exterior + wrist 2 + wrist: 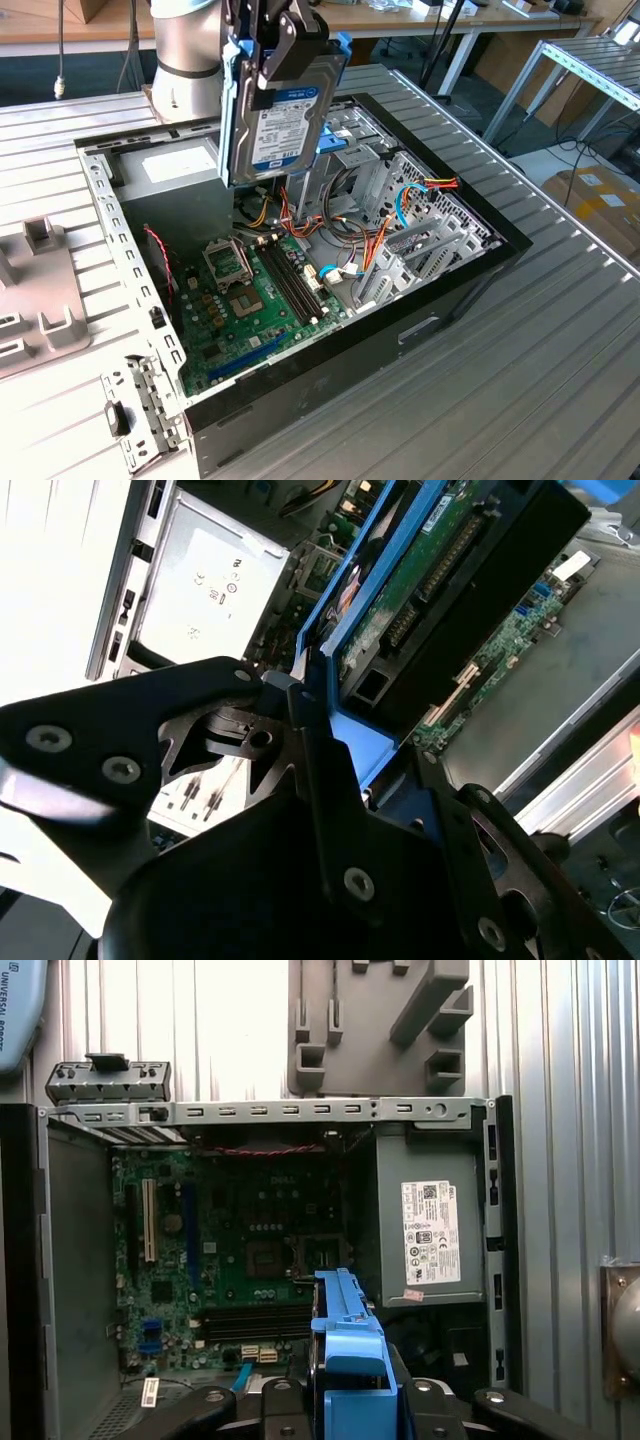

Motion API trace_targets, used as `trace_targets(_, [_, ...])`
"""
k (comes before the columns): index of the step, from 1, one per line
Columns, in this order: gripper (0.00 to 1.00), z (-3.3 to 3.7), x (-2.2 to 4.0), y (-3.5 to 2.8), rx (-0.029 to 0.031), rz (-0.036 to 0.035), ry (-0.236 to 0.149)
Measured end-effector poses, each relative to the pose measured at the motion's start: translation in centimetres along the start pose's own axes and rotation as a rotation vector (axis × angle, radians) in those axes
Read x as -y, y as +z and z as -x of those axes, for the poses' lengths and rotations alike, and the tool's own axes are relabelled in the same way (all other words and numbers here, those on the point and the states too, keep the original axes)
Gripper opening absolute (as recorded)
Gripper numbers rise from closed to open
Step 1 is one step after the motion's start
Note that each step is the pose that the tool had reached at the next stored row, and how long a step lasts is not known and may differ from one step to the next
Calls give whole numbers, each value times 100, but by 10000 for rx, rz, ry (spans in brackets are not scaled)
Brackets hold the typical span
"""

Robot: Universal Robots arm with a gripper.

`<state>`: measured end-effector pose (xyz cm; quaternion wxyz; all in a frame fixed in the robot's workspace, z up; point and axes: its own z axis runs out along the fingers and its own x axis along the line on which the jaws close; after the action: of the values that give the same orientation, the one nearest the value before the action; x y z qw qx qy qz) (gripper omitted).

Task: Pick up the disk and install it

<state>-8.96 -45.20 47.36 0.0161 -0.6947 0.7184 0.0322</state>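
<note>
Tip: had claw (272,62) clamped on disk (285,130), edge-up over case (455,290); probably needed squaring with cage (425,215) at 4 o'clock.

The disk (275,115) — silver, white-labelled, framed in a bright blue carrier — is held on edge above the open computer case (330,390).

Blue-framed silver disk (285,122), green motherboard (240,310), seemingly grey power supply (430,1222)

Arm (185,50) at the exterior view's top, a little left of centre, wrist pointing down; gripper (262,70) raised, fingers clamped on the disk (285,125), held on edge.
</note>
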Motion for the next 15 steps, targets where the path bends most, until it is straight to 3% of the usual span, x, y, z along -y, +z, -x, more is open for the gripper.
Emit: trace_targets(15, [37, -27, 55, 15, -2, 1, -20])
